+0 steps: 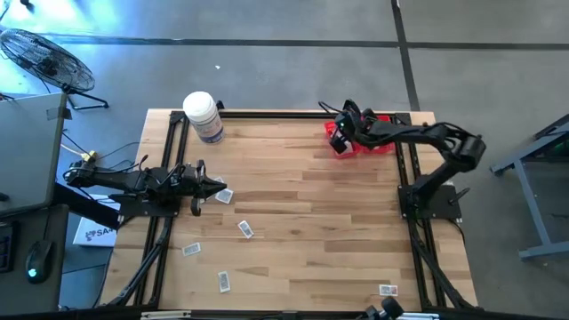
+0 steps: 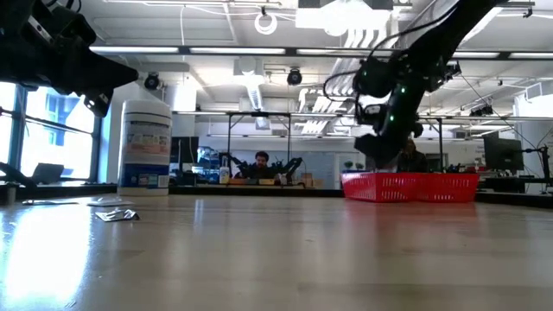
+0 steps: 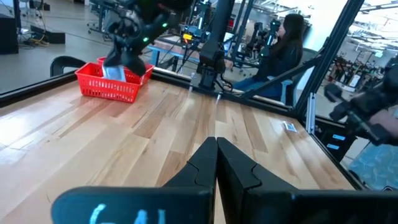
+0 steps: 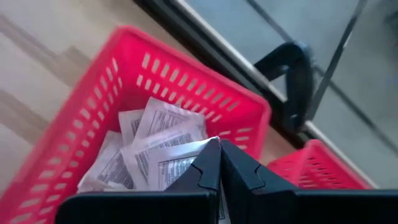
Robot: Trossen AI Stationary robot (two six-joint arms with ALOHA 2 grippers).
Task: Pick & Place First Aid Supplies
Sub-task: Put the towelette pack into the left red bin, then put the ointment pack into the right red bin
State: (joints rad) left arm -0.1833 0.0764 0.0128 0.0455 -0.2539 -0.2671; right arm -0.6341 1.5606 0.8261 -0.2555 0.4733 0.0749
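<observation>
Where rim (image 4: 186,65) ends, bare table (image 1: 338,231)

Pretty bright overall, ceiling lights (image 2: 263,22) glare hard in the low view, and the table (image 2: 259,259) foreground goes soft and blurry.

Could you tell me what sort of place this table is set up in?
Probably a robotics lab or workshop: beyond the wooden table are open ceiling ducts, more robot arms on a far bench, and a seated person at a workstation.
</observation>
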